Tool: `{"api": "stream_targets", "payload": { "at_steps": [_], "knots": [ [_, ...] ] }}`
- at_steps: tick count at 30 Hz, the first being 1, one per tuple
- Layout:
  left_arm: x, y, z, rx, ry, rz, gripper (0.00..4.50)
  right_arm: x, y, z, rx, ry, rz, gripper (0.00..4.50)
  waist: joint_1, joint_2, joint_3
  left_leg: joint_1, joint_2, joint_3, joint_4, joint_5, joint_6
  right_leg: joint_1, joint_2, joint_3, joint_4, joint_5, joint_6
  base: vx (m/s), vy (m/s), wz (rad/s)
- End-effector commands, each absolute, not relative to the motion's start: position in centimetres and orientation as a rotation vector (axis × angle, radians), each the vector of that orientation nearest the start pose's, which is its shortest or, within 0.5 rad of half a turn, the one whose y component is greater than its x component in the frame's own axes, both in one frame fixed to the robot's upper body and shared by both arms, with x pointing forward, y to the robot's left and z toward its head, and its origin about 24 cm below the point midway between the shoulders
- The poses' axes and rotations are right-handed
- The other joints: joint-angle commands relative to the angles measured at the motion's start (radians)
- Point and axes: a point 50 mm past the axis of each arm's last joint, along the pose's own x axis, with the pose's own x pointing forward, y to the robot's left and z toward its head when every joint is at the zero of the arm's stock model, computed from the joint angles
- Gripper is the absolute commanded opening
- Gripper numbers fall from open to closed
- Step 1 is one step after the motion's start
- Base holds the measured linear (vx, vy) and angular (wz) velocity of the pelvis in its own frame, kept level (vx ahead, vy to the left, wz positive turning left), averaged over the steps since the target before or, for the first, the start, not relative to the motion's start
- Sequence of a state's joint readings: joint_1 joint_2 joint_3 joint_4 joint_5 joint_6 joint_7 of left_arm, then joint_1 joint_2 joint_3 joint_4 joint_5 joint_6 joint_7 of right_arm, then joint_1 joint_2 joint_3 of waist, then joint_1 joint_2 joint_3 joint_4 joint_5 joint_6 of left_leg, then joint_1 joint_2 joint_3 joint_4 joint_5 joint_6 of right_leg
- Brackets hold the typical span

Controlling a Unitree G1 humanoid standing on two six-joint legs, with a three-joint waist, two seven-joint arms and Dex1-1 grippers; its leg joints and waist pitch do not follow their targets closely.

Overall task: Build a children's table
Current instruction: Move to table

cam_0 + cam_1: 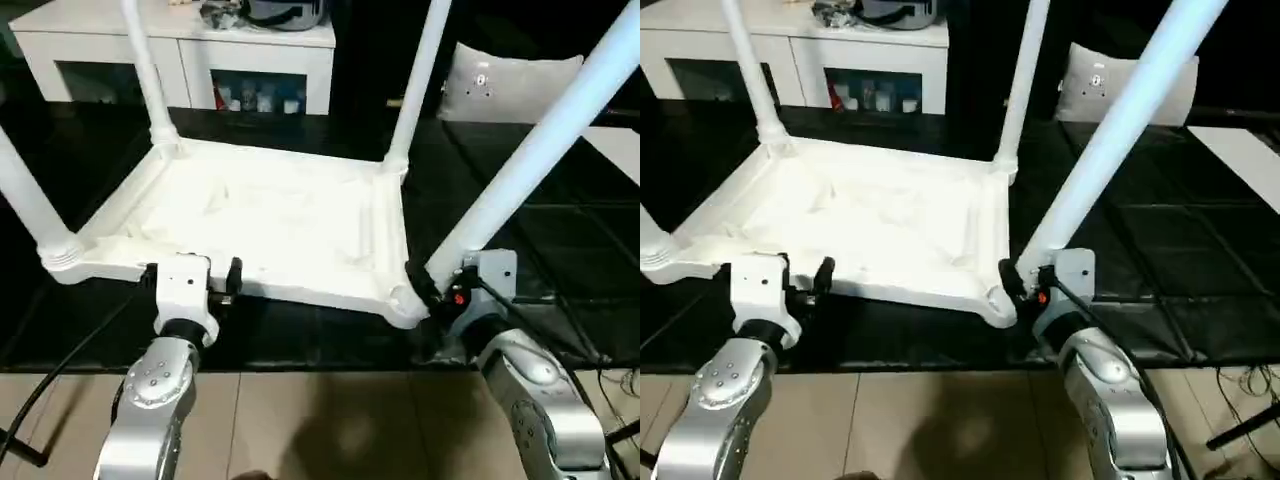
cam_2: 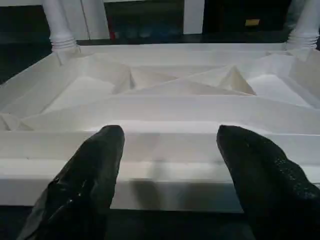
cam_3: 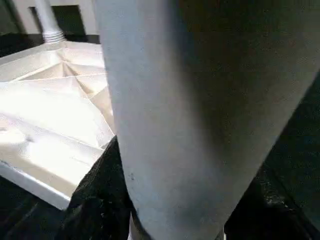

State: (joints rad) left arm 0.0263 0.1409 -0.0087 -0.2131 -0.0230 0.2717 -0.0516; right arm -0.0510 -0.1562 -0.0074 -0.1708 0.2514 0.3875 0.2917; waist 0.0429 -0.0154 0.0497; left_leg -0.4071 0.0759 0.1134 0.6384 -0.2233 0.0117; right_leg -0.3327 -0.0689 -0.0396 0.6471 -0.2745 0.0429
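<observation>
Left end effector (image 1: 190, 278): fingers spread apart, holding nothing, poised at the near long edge of the tabletop (image 1: 270, 215); from the head views, contact with that edge cannot be told.
Right end effector (image 1: 1025, 280): fingers closed around the base of the near right leg (image 1: 540, 150), at the tabletop's near right corner socket.
Tabletop: white, lying upside down with its ribbed underside up on a black-covered table; a band of light floor lies between the tabletop and the robot.
Legs: three stand out of the tabletop's corners; the near right leg is held out of its socket. The far left leg (image 1: 148, 70) and far right leg (image 1: 420, 75) rise nearly upright; the near left leg (image 1: 25, 200) leans outward from its corner; the near right leg leans away from the tabletop toward the right.
Left wrist view adds: the two black fingers (image 2: 85, 180) frame the tabletop's near edge with a clear gap between them, and the diagonal ribs inside the tabletop show plainly.
Right wrist view adds: the gripped leg crosses close in front, with black finger (image 3: 97, 200) pressed on either side of it.
Head views add: a white cabinet (image 1: 180, 50) with glass doors beyond the tabletop's far edge, and a grey pillow (image 1: 505, 85) beyond its far right corner.
</observation>
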Motion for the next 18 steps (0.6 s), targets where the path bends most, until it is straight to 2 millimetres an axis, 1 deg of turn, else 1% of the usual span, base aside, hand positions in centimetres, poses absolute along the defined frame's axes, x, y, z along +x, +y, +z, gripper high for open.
{"api": "stream_targets", "payload": {
  "at_steps": [1, 2, 3, 4, 5, 6, 7, 8, 9, 10, 11, 12, 13, 14, 15, 16, 17, 18],
  "knots": [
    [24.9, 16.3, 6.5, 0.142, 0.072, -0.088, 3.42, 25.9, -15.7, 5.9, 0.113, 0.171, 0.332, 1.91, 0.007, 0.019, -0.04, 0.017, 0.107, -0.07, -0.108, -0.394, -0.038, -0.017, -0.151, 0.071, -0.109, -0.056, -0.113, 0.004, -0.209, -0.06],
    [24.9, 16.3, 6.6, 0.143, 0.067, -0.095, 3.42, 26.0, -15.5, 5.9, 0.128, 0.171, 0.331, 1.91, 0.017, -0.009, -0.045, -0.004, 0.095, -0.053, -0.081, -0.28, -0.028, 0.007, -0.185, 0.082, -0.132, -0.085, -0.089, 0.018, -0.215, -0.13],
    [24.8, 16.2, 6.8, 0.123, 0.066, -0.113, 3.42, 26.0, -15.3, 6.1, 0.149, 0.168, 0.338, 1.91, 0.045, -0.029, -0.059, 0.001, 0.097, -0.038, -0.058, -0.061, 0.012, 0.018, -0.179, 0.089, -0.115, 0.033, -0.014, 0.026, -0.179, -0.09],
    [24.8, 16.2, 6.8, 0.121, 0.065, -0.114, 3.42, 26.1, -15.2, 6.1, 0.151, 0.168, 0.339, 1.91, 0.055, -0.023, -0.054, 0.006, 0.102, -0.031, -0.073, 0.001, 0.045, 0.008, -0.153, 0.077, -0.11, 0.108, 0.006, 0.026, -0.179, -0.09],
    [24.7, 16.0, 7.2, 0.104, 0.051, -0.139, 3.42, 25.9, -14.8, 6.2, 0.164, 0.165, 0.364, 1.91, 0.058, -0.009, -0.049, 0.005, 0.116, -0.03, -0.097, -0.007, 0.043, 0.01, -0.129, 0.054, -0.107, 0.089, -0.031, 0.017, -0.134, -0.06],
    [24.8, 15.9, 7.3, 0.105, 0.04, -0.153, 3.42, 25.8, -14.6, 6.2, 0.163, 0.166, 0.377, 1.91, 0.062, -0.002, -0.048, 0.014, 0.127, -0.029, -0.105, -0.053, 0.037, 0.003, -0.119, 0.049, -0.111, 0.045, -0.058, 0.025, -0.086, -0.05],
    [24.8, 15.9, 7.5, 0.113, 0.029, -0.163, 3.42, 25.7, -14.4, 6.2, 0.162, 0.168, 0.384, 1.91, 0.058, 0.008, -0.045, 0.022, 0.152, -0.032, -0.124, -0.166, 0.014, -0.001, -0.097, 0.047, -0.105, -0.041, -0.132, 0.025, -0.086, -0.05],
    [24.9, 16.0, 7.6, 0.111, 0.026, -0.159, 3.42, 25.7, -14.5, 6.1, 0.166, 0.166, 0.376, 1.91, 0.06, 0.02, -0.046, 0.028, 0.16, -0.037, -0.128, -0.189, 0.002, -0.003, -0.094, 0.046, -0.1, -0.046, -0.15, 0.0, 0.0, 0.0],
    [25.0, 16.0, 7.7, 0.11, 0.024, -0.155, 3.42, 25.8, -14.5, 6.1, 0.169, 0.165, 0.371, 1.91, 0.054, 0.013, -0.044, 0.032, 0.165, -0.035, -0.133, -0.229, -0.009, -0.004, -0.089, 0.047, -0.1, -0.037, -0.173, 0.0, 0.0, 0.0],
    [25.0, 16.0, 7.7, 0.1, 0.022, -0.157, 3.42, 25.8, -14.6, 6.1, 0.171, 0.164, 0.363, 1.91, 0.053, 0.012, -0.045, 0.032, 0.165, -0.036, -0.135, -0.233, -0.011, -0.001, -0.092, 0.047, -0.098, -0.025, -0.184, 0.0, 0.0, 0.0],
    [25.1, 16.0, 7.8, 0.103, 0.02, -0.161, 3.42, 25.8, -14.6, 6.2, 0.177, 0.16, 0.359, 1.91, 0.054, 0.02, -0.046, 0.032, 0.163, -0.034, -0.135, -0.231, -0.015, 0.001, -0.094, 0.049, -0.097, 0.006, -0.197, 0.0, 0.0, 0.0],
    [25.1, 15.9, 7.8, 0.109, 0.018, -0.169, 3.42, 25.8, -14.7, 6.2, 0.185, 0.156, 0.354, 1.91, 0.054, 0.02, -0.046, 0.031, 0.163, -0.034, -0.135, -0.225, -0.016, 0.005, -0.095, 0.048, -0.094, 0.032, -0.204, 0.0, 0.0, 0.0],
    [25.1, 15.9, 7.9, 0.11, 0.017, -0.18, 3.42, 25.7, -14.7, 6.4, 0.187, 0.151, 0.355, 1.91, 0.055, 0.027, -0.046, 0.032, 0.161, -0.034, -0.134, -0.228, -0.018, 0.007, -0.097, 0.048, -0.092, 0.042, -0.208, 0.0, 0.0, 0.0],
    [25.0, 15.8, 8.0, 0.113, 0.018, -0.199, 3.42, 25.6, -14.6, 6.6, 0.19, 0.144, 0.363, 1.91, 0.055, 0.027, -0.046, 0.032, 0.161, -0.034, -0.134, -0.228, -0.018, 0.007, -0.097, 0.048, -0.092, 0.042, -0.208, 0.0, 0.0, 0.0],
    [25.0, 15.7, 8.2, 0.114, 0.02, -0.222, 3.42, 25.5, -14.4, 6.8, 0.183, 0.129, 0.381, 1.91, 0.056, 0.025, -0.042, 0.04, 0.161, -0.032, -0.139, -0.327, -0.037, 0.013, -0.099, 0.049, -0.103, -0.075, -0.198, 0.0, 0.0, 0.0],
    [25.0, 15.7, 8.2, 0.114, 0.02, -0.223, 3.42, 25.5, -14.4, 6.9, 0.181, 0.128, 0.382, 1.91, 0.057, 0.024, -0.038, 0.044, 0.158, -0.031, -0.142, -0.406, -0.053, 0.018, -0.098, 0.048, -0.113, -0.205, -0.188, 0.0, 0.0, 0.0],
    [25.1, 15.8, 8.2, 0.122, 0.022, -0.228, 3.42, 25.5, -14.3, 7.0, 0.175, 0.117, 0.383, 1.91, 0.057, 0.025, -0.035, 0.048, 0.156, -0.029, -0.142, -0.445, -0.059, 0.021, -0.098, 0.048, -0.121, -0.279, -0.181, 0.0, 0.0, 0.0],
    [25.2, 15.8, 8.2, 0.127, 0.021, -0.228, 3.42, 25.6, -14.3, 7.2, 0.188, 0.106, 0.383, 1.91, 0.055, 0.029, -0.023, 0.058, 0.152, -0.026, -0.144, -0.527, -0.068, 0.022, -0.094, 0.044, -0.144, -0.453, -0.165, 0.0, 0.0, 0.0]
  ]
}}
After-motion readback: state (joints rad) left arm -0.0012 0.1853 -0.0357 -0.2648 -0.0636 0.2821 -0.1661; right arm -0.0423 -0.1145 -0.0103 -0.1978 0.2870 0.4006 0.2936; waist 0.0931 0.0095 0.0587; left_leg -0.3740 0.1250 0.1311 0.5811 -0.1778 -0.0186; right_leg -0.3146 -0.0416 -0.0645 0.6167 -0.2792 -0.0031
